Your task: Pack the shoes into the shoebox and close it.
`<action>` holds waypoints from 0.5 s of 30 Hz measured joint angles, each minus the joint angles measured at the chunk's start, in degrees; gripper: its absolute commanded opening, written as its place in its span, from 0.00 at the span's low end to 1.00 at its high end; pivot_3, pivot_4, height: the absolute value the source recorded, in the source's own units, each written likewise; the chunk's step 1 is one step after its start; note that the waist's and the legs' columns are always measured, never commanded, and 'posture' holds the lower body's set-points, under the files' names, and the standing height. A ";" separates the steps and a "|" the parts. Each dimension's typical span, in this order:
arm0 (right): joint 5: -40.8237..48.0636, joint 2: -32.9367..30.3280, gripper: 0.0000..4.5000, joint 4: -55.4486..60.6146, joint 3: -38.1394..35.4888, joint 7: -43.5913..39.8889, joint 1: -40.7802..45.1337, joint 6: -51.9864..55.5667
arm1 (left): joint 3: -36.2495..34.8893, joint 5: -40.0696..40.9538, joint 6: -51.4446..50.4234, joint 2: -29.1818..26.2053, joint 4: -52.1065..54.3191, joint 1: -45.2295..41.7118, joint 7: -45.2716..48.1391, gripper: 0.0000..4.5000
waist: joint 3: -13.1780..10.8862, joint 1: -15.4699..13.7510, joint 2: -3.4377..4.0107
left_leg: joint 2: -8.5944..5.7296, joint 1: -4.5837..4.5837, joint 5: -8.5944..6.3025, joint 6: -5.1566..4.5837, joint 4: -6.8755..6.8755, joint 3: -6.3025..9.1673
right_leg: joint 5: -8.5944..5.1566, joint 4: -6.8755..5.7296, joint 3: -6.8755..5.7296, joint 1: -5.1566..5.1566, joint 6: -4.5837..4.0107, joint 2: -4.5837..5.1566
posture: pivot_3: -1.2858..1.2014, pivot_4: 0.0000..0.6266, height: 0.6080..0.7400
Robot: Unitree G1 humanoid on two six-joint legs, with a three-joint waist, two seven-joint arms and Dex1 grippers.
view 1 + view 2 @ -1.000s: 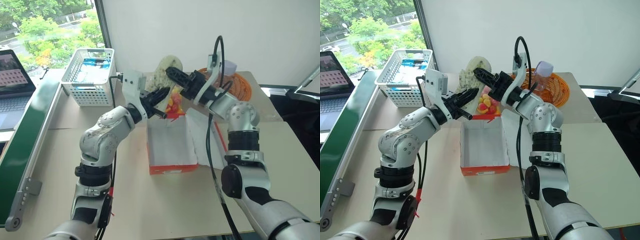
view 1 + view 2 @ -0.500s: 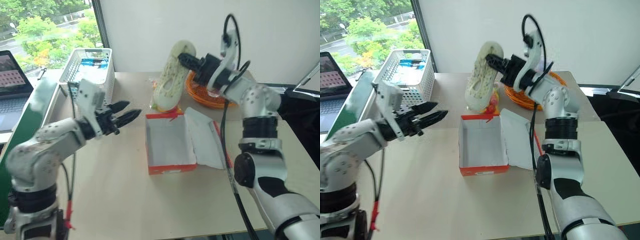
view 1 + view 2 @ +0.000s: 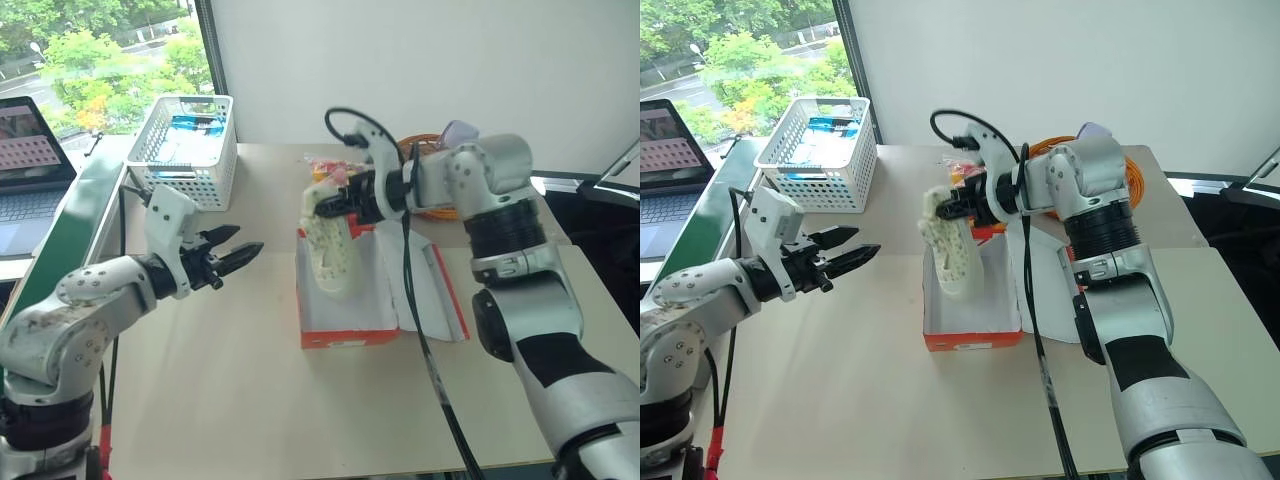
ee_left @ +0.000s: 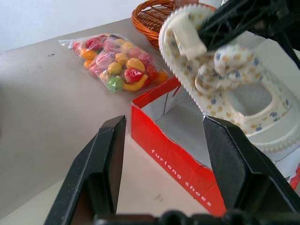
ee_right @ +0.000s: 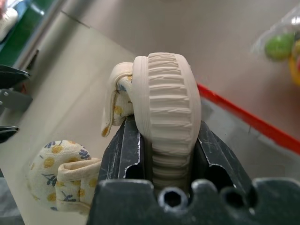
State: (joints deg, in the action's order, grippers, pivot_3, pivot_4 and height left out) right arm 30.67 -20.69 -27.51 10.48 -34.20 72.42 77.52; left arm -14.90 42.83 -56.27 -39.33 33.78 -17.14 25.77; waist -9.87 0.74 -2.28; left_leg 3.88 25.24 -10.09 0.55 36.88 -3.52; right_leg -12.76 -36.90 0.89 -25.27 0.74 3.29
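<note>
The right claw (image 3: 943, 208) was clamped on the heel end of one shoe (image 3: 951, 254), one black finger on each side of the ribbed sole, and the shoe hung toe-down over the far half of the open shoebox (image 3: 970, 338), its toe already inside the white interior. You were at the insertion step; the judgement was that the shoe needed laying flat, not dropping on end. You should have swung the heel down toward the far wall of the shoebox, kept the sole along one long wall to leave room for a second shoe, and released only once the sole rested on the floor of the box. The lid (image 3: 1045, 290) lay folded open on the bench (image 3: 890, 400) to the right of the shoebox, clear of the path. The left claw (image 3: 847, 257) stood apart and held nothing, well to the left of the shoebox; you could have used it to steady the near left wall. A bag of coloured sweets (image 4: 115, 61) lay just behind the shoebox, touching nothing you needed.
</note>
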 measured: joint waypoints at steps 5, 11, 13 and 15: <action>-6.15 -0.46 0.16 -7.02 5.07 -3.27 -2.80 -5.61 | -0.05 0.01 0.12 1.13 1.71 2.11 -2.52 0.61 | 0.00 0.06 0.00 | 0.00 -0.01 0.00 0.00 0.03 0.00 | 0.00 -0.04 0.00 0.01 0.01 -0.01 | 0.52 0.24 1.00; -12.99 -0.72 0.16 -16.05 9.07 -8.00 -5.54 -14.35 | -0.73 0.04 0.18 1.36 2.24 2.23 -4.56 0.61 | 0.00 0.08 0.00 | -0.01 -0.01 0.00 0.00 0.03 0.00 | 0.01 -0.01 0.02 0.01 0.02 -0.01 | 0.52 0.24 1.00; -15.45 -0.73 0.16 -17.63 10.43 -9.69 -5.40 -17.75 | -0.75 0.09 0.18 1.49 3.34 2.72 -5.05 0.61 | 0.00 0.14 0.00 | -0.01 -0.02 0.00 0.00 0.04 0.00 | 0.01 -0.03 0.02 0.02 0.02 -0.01 | 0.52 0.24 1.00; -17.56 -0.60 0.16 -19.47 11.17 -10.18 -5.40 -20.43 | -0.74 0.11 0.20 1.51 4.22 3.53 -5.25 0.61 | 0.00 0.15 0.00 | -0.01 -0.07 0.00 0.00 0.05 0.00 | 0.01 -0.06 0.02 0.06 0.02 -0.01 | 0.52 0.24 1.00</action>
State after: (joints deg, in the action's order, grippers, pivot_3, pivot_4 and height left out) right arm 13.11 -21.29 -46.98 21.65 -44.38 67.02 57.09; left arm -15.64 42.94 -56.07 -37.82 38.00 -13.60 20.51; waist -9.87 0.89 -2.28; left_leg 3.87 25.16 -10.09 0.55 36.93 -3.52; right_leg -12.75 -36.96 0.91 -25.21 0.76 3.27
